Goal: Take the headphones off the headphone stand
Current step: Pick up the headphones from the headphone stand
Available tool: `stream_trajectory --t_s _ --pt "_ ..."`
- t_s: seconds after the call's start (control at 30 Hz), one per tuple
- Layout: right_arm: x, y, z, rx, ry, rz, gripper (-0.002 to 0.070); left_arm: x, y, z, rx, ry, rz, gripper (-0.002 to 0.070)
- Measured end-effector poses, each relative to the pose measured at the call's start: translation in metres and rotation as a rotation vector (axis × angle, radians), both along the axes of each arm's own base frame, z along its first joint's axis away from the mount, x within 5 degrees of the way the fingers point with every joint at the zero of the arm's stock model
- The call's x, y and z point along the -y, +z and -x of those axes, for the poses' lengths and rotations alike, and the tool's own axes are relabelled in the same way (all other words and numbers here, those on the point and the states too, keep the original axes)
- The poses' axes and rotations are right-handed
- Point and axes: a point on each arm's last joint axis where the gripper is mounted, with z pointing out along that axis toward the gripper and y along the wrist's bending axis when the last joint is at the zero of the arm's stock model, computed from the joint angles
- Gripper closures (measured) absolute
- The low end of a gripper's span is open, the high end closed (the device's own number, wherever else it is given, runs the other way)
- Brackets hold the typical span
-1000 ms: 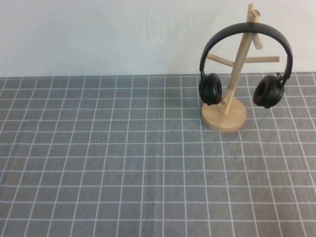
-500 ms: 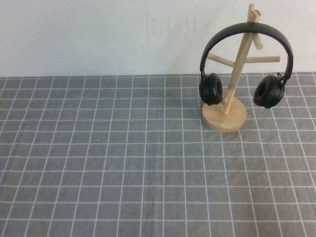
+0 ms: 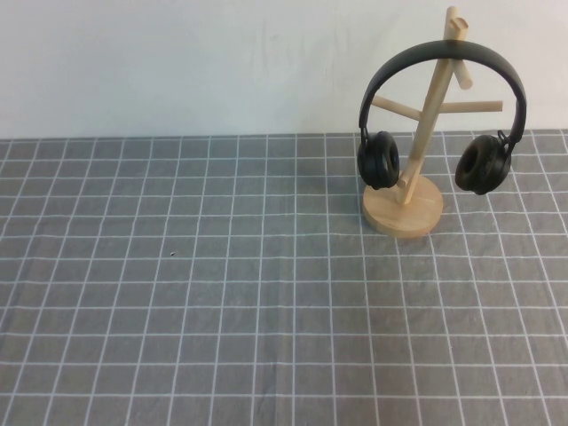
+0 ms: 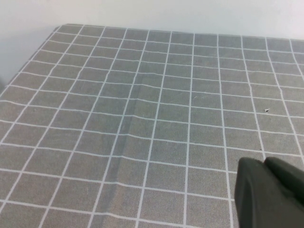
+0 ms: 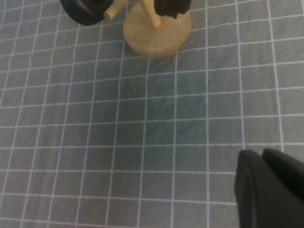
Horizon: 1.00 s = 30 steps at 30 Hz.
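Desk (image 3: 222, 293): it carried a grey cloth with a white grid and ran back to a plain white wall (image 3: 177, 62); a faint crease crossed the cloth in the left wrist view.
Headphone stand (image 3: 404, 209): it stood upright at the far right of the desk, near the wall, with a round wooden base, a slanted pole and short pegs branching out.
Headphones (image 3: 441, 51): they hung on the headphone stand, the black headband arched over an upper peg and one ear cup hanging on each side of the pole, both clear of the desk.
Left claw (image 4: 268, 192): only a dark part of it showed at the edge of its own wrist view, poised above bare cloth on the left side of the desk, holding nothing; whether it was parted could not be told.
Right claw (image 5: 270, 187): it was closed and empty, raised above the cloth on the near side of the stand's base, well apart from it.
Writing: none could be read on anything.
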Motion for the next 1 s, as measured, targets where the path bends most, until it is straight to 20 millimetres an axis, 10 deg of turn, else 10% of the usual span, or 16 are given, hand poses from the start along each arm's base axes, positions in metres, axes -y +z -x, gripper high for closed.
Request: stream_trajectory --t_s 0.17,0.53,0.83,1.0 --pt "-0.015 0.028 -0.05 -0.007 0.123 0.077 0.0678 0.0 0.0 0.0 0.0 0.0 0.0 0.0679" --pt "-0.145 0.088 -0.088 0.266 0.64 0.503 0.0651 0.0 0.0 0.0 0.0 0.0 0.0 0.0679" --pt "-0.193 0.088 -0.118 0.48 0.712 1.111 0.0155 0.0 0.0 0.0 0.0 0.0 0.0 0.0679" --pt "-0.202 0.07 -0.144 0.474 0.633 1.31 0.0148 0.0 0.0 0.0 0.0 0.0 0.0 0.0679"
